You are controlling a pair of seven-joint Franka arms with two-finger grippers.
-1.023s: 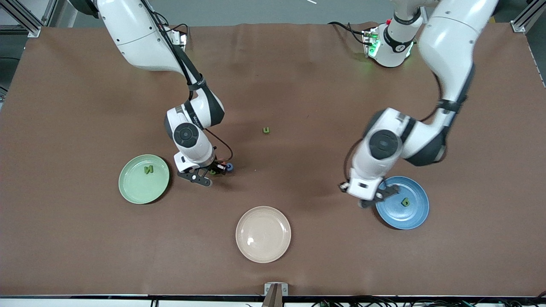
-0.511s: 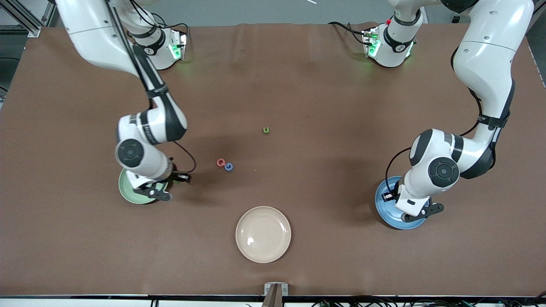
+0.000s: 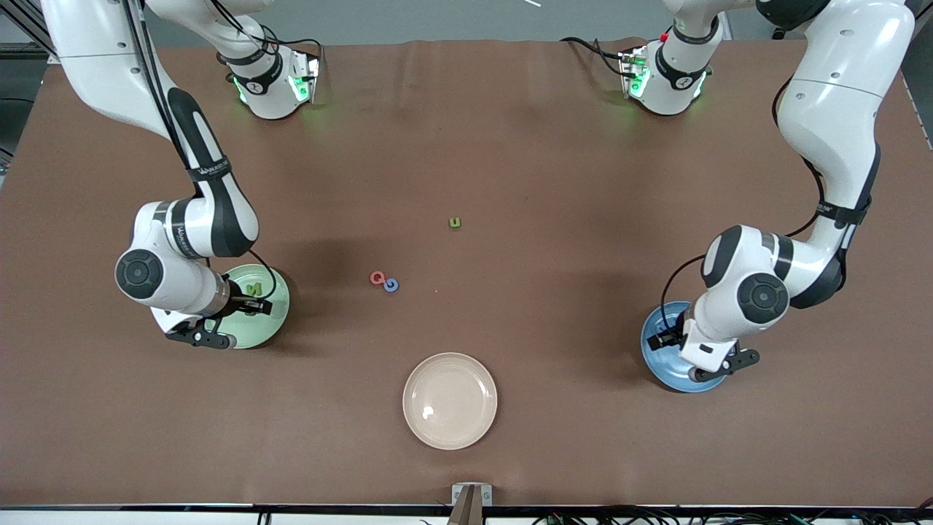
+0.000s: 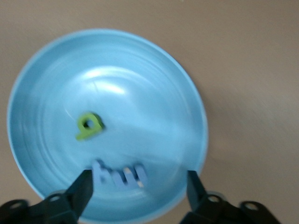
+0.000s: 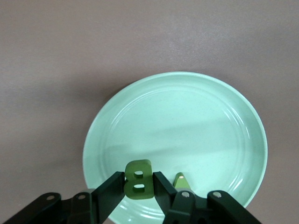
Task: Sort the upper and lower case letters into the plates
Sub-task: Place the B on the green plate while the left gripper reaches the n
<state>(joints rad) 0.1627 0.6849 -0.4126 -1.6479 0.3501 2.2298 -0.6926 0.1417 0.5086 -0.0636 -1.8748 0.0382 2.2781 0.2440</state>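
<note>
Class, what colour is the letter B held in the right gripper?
Green; the letter B shows best in the right wrist view.

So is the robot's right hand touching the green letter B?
Touching. In the right wrist view the right gripper has its fingers pressed against both sides of the green B, over the mint green plate.

Even overhead light, soft arm shadows on the table (image 3: 510,146); left wrist view blurred, perhaps by motion.

- The right gripper (image 5: 138,186) has left the red (image 3: 377,278) and blue (image 3: 391,285) letters mid-table and now hangs over the green plate (image 3: 275,321), clamping a green B (image 5: 138,185).
- The left gripper (image 4: 140,186) moved over the blue plate (image 3: 654,357), fingers spread; a blue letter (image 4: 119,173) lies there now beside the green one (image 4: 88,125).
</note>
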